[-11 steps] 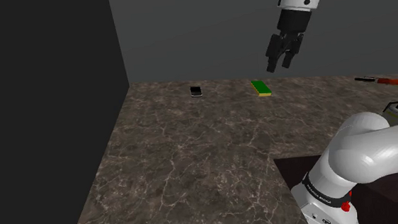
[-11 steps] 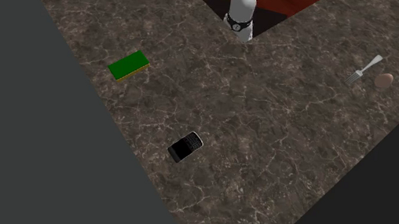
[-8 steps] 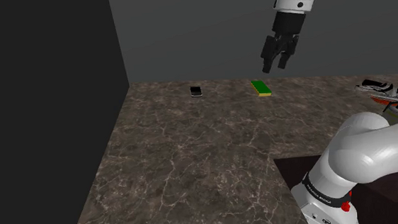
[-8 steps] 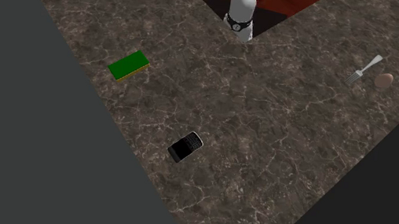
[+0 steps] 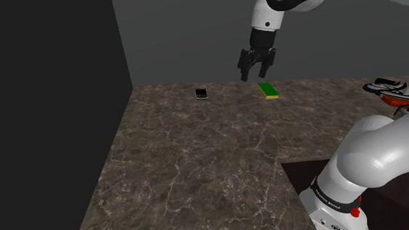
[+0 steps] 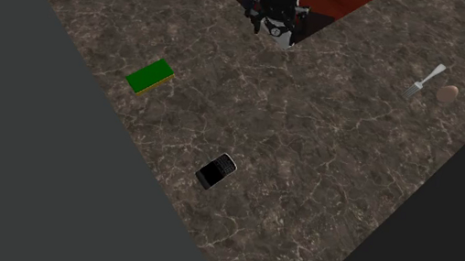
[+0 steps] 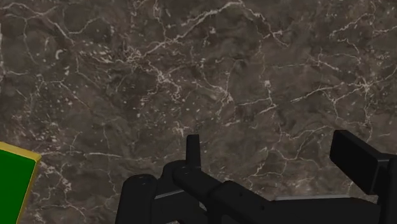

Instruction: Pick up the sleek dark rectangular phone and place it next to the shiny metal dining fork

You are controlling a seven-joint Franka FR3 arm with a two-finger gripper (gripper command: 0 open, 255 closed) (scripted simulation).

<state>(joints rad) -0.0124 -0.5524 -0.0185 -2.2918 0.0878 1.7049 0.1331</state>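
None of the task looks done: the phone (image 5: 202, 94) lies flat on the marble tabletop (image 5: 198, 155), near its far edge by the grey wall, and nothing is touching it. In the second exterior view the phone (image 6: 215, 171) sits low in the middle beside the wall. The fork (image 6: 427, 81) lies well apart from it toward that view's upper right, with a pale egg-shaped thing (image 6: 449, 93) just beside it. The claw (image 5: 255, 69) hangs in the air above the far part of the tabletop, between the phone and a green pad (image 5: 268, 90), nearer the pad and clear of both. From the wrist the claw (image 7: 273, 159) is wide, its fingers (image 7: 193, 149) standing apart with bare marble beneath them and nothing between. A corner of the green pad (image 7: 14, 181) shows off to one side. I judge this to be the approach. What is left is getting over the phone, descending, closing on it, lifting, carrying it across the tabletop and setting it down next to the fork. As for containers, nothing here plainly reads as one, and the phone, pad, fork and egg-shaped thing each rest directly on the marble. A black-and-white thing (image 5: 398, 88) at the shoulder view's right edge is too unclear to name.
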